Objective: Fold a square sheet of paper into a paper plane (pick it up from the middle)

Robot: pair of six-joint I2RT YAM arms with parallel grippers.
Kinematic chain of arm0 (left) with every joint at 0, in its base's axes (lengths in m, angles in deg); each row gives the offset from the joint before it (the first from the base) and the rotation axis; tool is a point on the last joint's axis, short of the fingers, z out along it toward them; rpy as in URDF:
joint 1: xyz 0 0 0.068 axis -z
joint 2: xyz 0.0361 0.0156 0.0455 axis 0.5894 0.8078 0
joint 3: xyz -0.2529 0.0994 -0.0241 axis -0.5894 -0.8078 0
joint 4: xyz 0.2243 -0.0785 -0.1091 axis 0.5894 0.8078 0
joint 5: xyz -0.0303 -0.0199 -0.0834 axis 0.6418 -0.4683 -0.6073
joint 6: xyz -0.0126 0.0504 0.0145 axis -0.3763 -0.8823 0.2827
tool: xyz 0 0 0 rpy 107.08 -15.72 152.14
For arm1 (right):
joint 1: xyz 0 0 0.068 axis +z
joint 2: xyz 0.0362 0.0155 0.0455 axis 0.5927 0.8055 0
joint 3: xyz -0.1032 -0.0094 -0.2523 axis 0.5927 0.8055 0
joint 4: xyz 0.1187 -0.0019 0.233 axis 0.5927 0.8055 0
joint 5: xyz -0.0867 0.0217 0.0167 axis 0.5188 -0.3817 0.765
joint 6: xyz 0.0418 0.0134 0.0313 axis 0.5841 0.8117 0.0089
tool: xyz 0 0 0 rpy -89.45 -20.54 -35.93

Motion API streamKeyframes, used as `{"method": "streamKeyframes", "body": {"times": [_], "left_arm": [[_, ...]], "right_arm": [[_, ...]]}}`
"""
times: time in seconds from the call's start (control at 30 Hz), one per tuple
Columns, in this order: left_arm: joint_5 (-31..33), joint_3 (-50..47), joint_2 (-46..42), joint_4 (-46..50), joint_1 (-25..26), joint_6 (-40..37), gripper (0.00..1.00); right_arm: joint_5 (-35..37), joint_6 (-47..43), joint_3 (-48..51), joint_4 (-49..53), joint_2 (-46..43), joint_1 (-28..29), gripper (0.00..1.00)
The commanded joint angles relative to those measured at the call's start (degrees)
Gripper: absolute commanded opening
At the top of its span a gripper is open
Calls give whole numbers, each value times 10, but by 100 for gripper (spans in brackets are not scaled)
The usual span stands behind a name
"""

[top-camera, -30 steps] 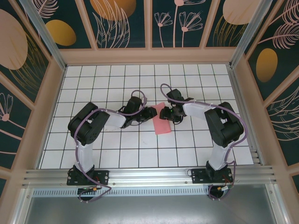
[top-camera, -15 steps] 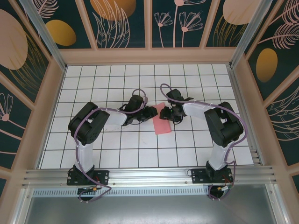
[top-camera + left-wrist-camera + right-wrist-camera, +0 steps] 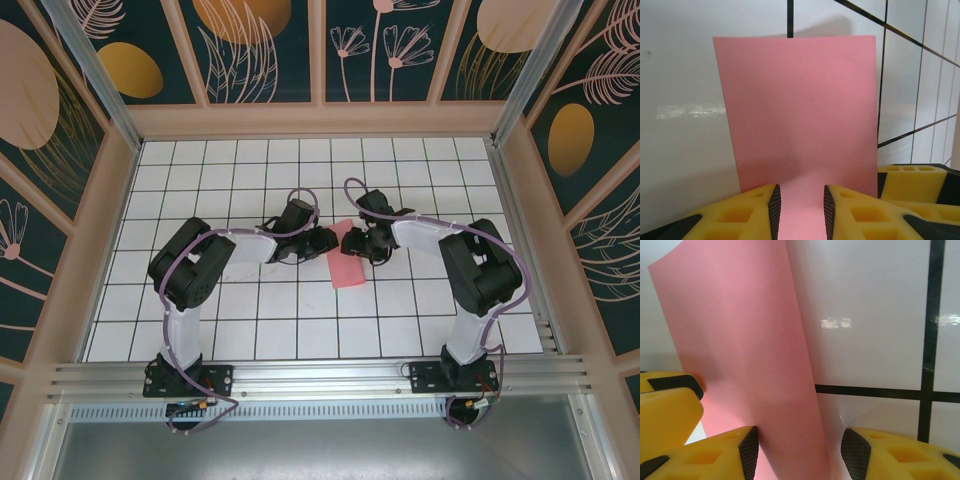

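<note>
Found the square sheet of paper (image 3: 348, 270) lying pink on the white gridded bench (image 3: 250, 310), directly between the two pincers, most of it trailing back from their tips toward the arm bases. Looked narrower than a square there, so judged it already doubled over once. Against a second earlier, saw barely any shift in the sheet itself. Noticed instead the left pincer (image 3: 326, 241) swung a touch closer and the right pincer (image 3: 351, 243) stayed in place, leaving as much pink showing beyond it as before. Took that to mean a crease being worked rather than a fresh fold begun, with the paper plane far from made: no pointed nose anywhere yet. From its own wrist, saw the left pincer (image 3: 801, 209) narrowly parted, not pressed together, its yellow fingertips (image 3: 774, 205) straddling a slim band of paper that ran straight out ahead of them. Could not tell whether those tips pressed the sheet down or merely hung just over it. Saw the right pincer (image 3: 799, 454) spread wider, pinching nothing, with a raised flap of the sheet rising beside one fingertip (image 3: 747, 450) and bare bench ahead of the other. Spotted the opposite pincer's yellow finger just beside each, so judged the two close together across the paper.
</note>
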Motion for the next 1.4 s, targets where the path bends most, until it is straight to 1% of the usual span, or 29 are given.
{"method": "streamKeyframes", "body": {"times": [0.0, 0.3, 0.47, 0.53, 0.67, 0.73, 0.83, 1.07, 1.37], "left_arm": [[49, 1, 35, 103, -3, -31, 32], [55, 17, 49, 126, -2, -43, 29], [54, 20, 56, 129, -1, -42, 28], [55, 25, 59, 135, 2, -41, 28], [58, 31, 63, 138, 7, -37, 27], [58, 32, 65, 139, 8, -37, 26], [58, 35, 66, 142, 8, -37, 25], [54, 40, 56, 141, 10, -37, 25], [32, 46, 51, 122, 10, -38, 26]], "right_arm": [[11, 6, 15, -4, 24, 2, 56], [-14, -15, 27, -6, -62, -23, 57], [-32, -23, 26, -14, -99, -32, 54], [-54, -24, 25, -23, -102, -32, 49], [-119, -20, 33, -58, -94, -30, 32], [-141, -16, 35, -72, -85, -30, 28], [-167, -19, 30, -76, -62, -27, 25], [-152, -32, 19, -60, -19, -24, 23], [-130, -36, 21, -53, -7, -26, 23]]}}
